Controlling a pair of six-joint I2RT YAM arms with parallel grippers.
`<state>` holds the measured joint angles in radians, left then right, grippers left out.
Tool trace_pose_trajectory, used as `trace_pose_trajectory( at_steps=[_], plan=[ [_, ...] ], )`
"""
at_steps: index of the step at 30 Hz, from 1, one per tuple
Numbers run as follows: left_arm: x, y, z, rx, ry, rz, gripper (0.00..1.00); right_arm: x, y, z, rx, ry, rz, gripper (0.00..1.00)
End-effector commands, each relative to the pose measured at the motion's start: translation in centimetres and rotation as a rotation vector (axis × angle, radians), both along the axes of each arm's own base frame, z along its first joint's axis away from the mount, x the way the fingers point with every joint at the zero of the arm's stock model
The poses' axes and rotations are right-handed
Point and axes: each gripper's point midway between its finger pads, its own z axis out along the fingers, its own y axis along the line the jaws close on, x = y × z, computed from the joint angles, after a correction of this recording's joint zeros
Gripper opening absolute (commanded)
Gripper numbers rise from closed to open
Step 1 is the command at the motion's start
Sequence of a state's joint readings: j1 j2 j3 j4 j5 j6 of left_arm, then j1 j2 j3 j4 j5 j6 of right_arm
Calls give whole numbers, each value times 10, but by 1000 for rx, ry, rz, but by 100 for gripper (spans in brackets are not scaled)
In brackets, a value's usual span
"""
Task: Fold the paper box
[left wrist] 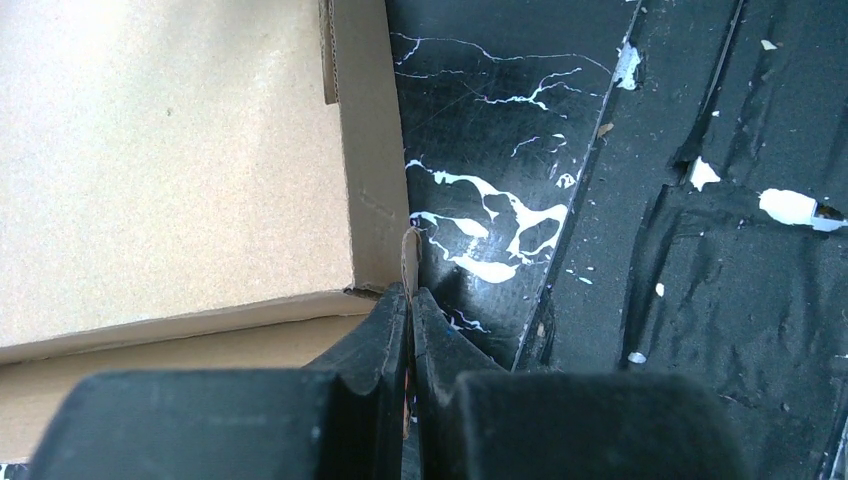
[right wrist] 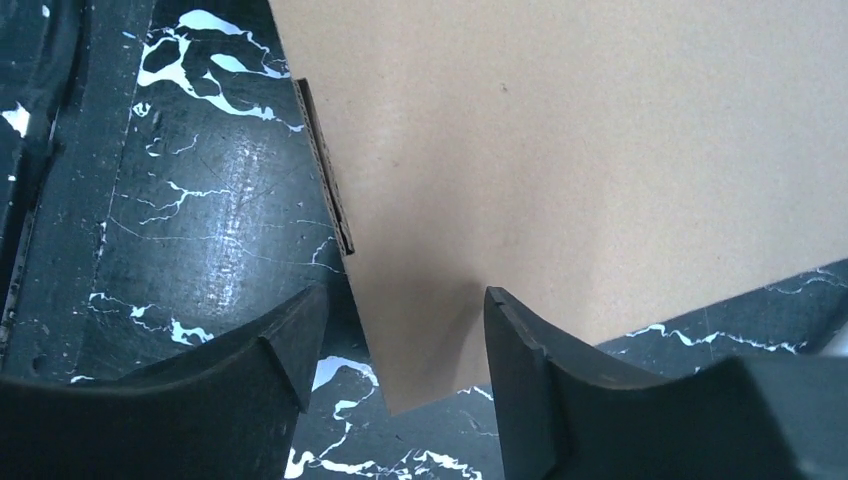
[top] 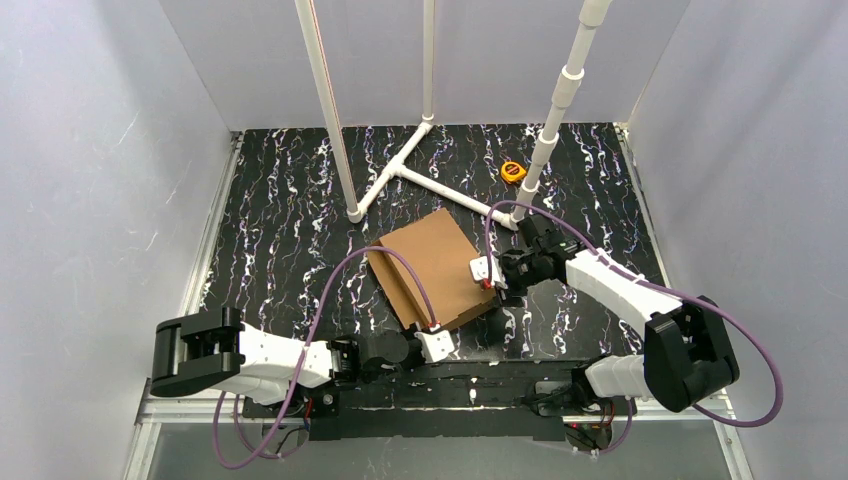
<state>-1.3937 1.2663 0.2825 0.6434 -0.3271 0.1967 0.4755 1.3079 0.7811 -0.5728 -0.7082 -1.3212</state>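
Note:
The paper box (top: 430, 265) is a flat brown cardboard mailer lying askew in the middle of the black marbled table. My left gripper (top: 433, 328) is at the box's near corner. In the left wrist view its jaws (left wrist: 411, 300) are pressed together on a thin cardboard edge that sticks up beside the box (left wrist: 170, 160). My right gripper (top: 490, 284) is at the box's right corner. In the right wrist view its fingers (right wrist: 405, 320) stand apart on either side of the pointed corner of the box (right wrist: 580, 150), with a gap on each side.
A white pipe frame (top: 420, 170) stands on the table behind the box, its uprights rising out of view. A small yellow tape measure (top: 513, 171) lies at the back right. White walls close in the left, right and back sides.

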Motion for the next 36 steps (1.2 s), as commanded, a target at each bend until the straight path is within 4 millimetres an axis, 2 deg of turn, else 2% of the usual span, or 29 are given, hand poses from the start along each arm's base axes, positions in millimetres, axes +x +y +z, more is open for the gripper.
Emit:
trace_pose_trajectory(
  at_steps=[1, 4, 7, 11, 16, 21, 26, 30, 36],
  plan=[
    [-1, 3, 3, -33, 20, 9, 0, 15, 0, 33, 29, 17, -105, 74],
    [-1, 3, 3, -34, 20, 11, 0, 22, -18, 35, -20, -2, -153, 90],
    [-1, 3, 3, -33, 20, 9, 0, 23, -25, 29, -42, 7, -191, 94],
    [-1, 3, 3, -35, 23, 7, 0, 28, -26, 18, -33, 35, -280, 91],
    [-2, 1, 1, -32, 31, 1, 0, 52, -9, 34, 94, 159, -517, 79],
    [-2, 1, 2, -36, 32, 1, 0, 75, -15, 36, 168, 316, -788, 73],
    [-1, 2, 3, -38, 27, 4, 0, 63, -24, 13, 142, 610, -912, 70],
    [-1, 3, 3, -38, 25, 4, 0, 63, -24, 11, 187, 665, -946, 73],
    [-1, 3, 4, -44, 24, 8, 0, 51, -18, 2, 202, 764, -931, 72]
  ],
)
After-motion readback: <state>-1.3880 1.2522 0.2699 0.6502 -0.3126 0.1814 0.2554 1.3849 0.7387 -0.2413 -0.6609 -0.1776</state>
